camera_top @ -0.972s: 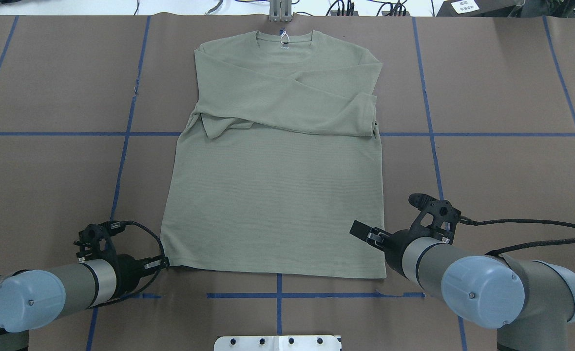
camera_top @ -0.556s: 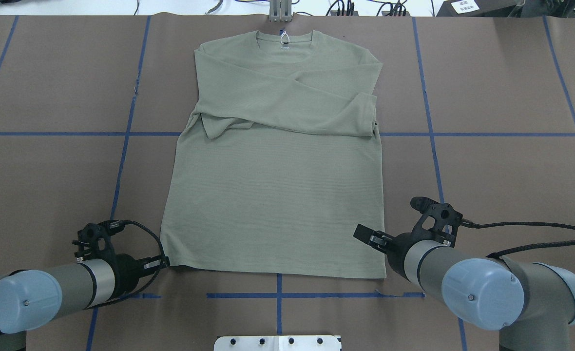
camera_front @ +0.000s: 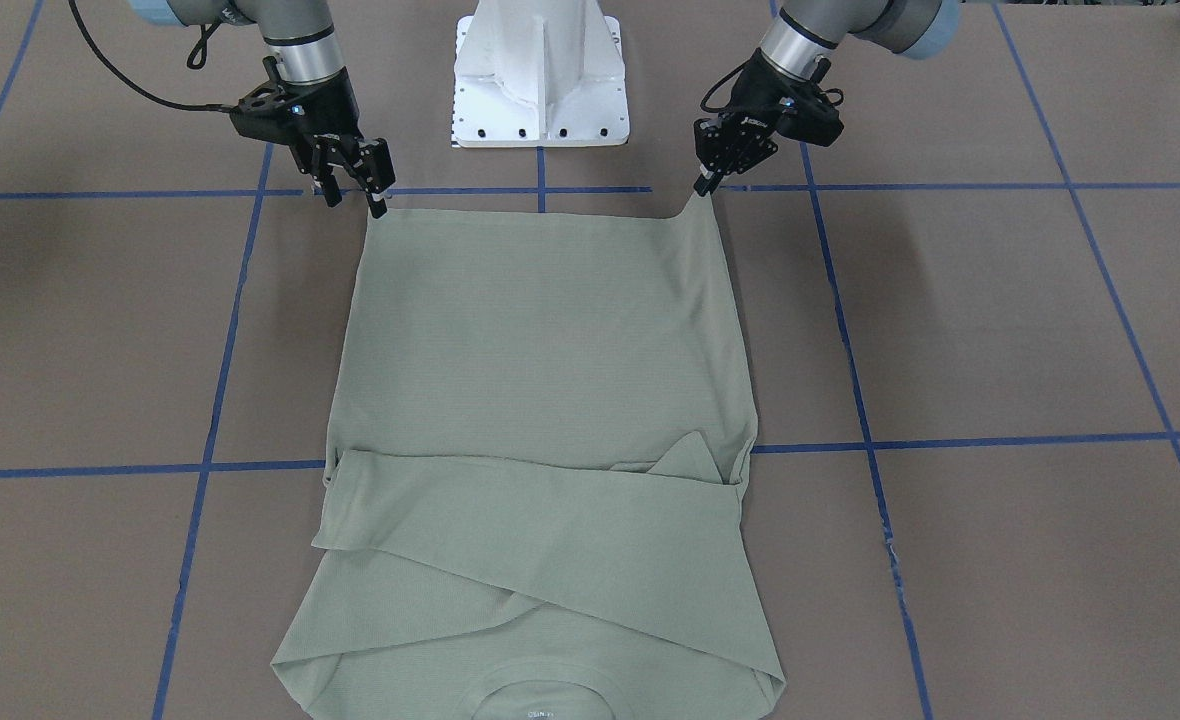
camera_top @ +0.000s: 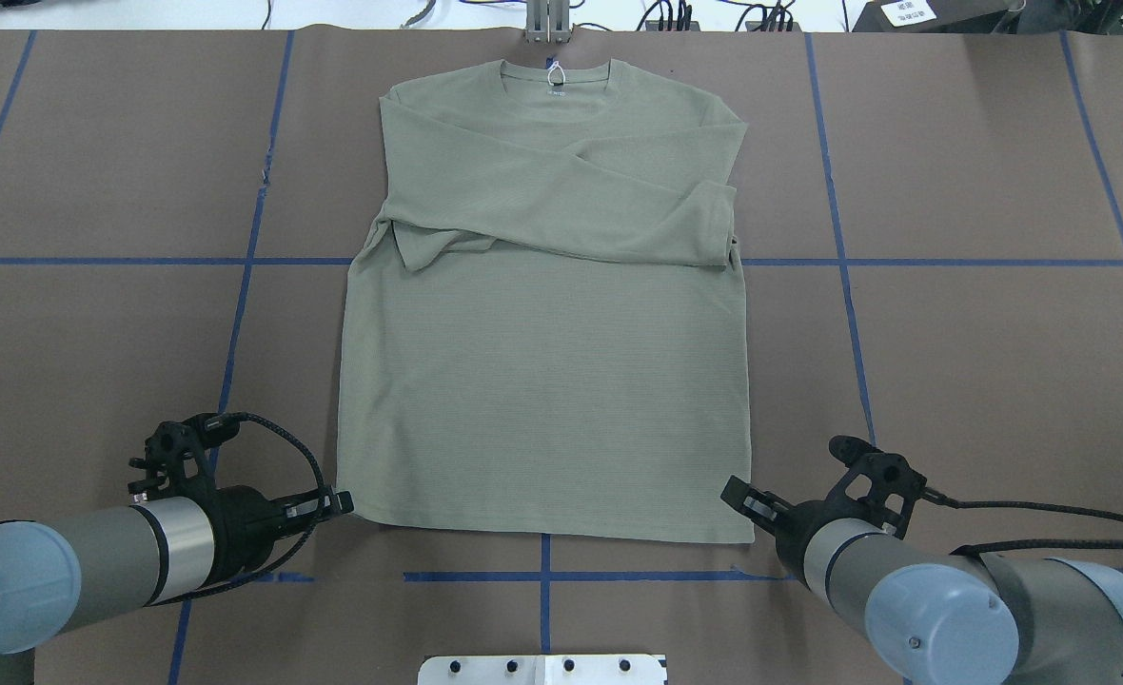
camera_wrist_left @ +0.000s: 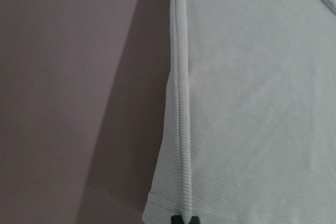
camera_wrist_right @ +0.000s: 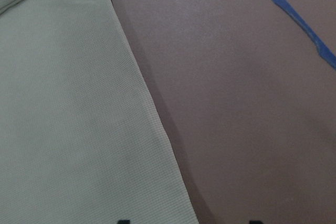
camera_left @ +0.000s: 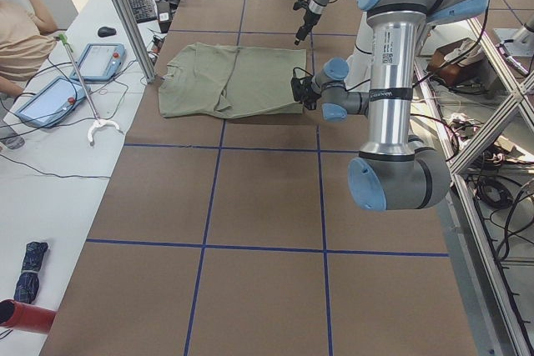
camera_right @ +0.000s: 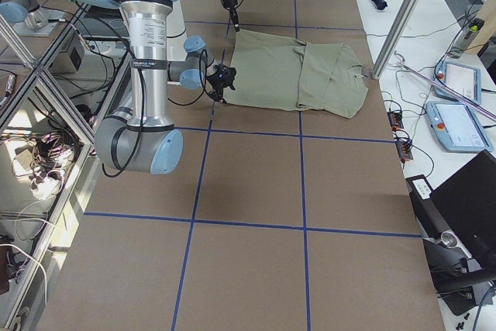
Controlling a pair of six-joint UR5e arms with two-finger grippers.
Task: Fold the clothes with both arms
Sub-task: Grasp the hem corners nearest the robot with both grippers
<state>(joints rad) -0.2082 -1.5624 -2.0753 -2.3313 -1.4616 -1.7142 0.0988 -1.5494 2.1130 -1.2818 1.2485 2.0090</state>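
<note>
The sage-green shirt [camera_top: 542, 400] lies flat on the counter [camera_top: 980, 362], its sleeves folded across the chest and its collar on the far side from the robot. The left gripper [camera_front: 702, 186] is pinched closed on one near hem corner, which stands up in a small peak. The right gripper [camera_front: 356, 205] is spread wide, holding nothing, with its fingertips straddling the other hem corner.

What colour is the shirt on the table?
The shirt is a plain pale sage green, shown best in the overhead exterior view.
</note>
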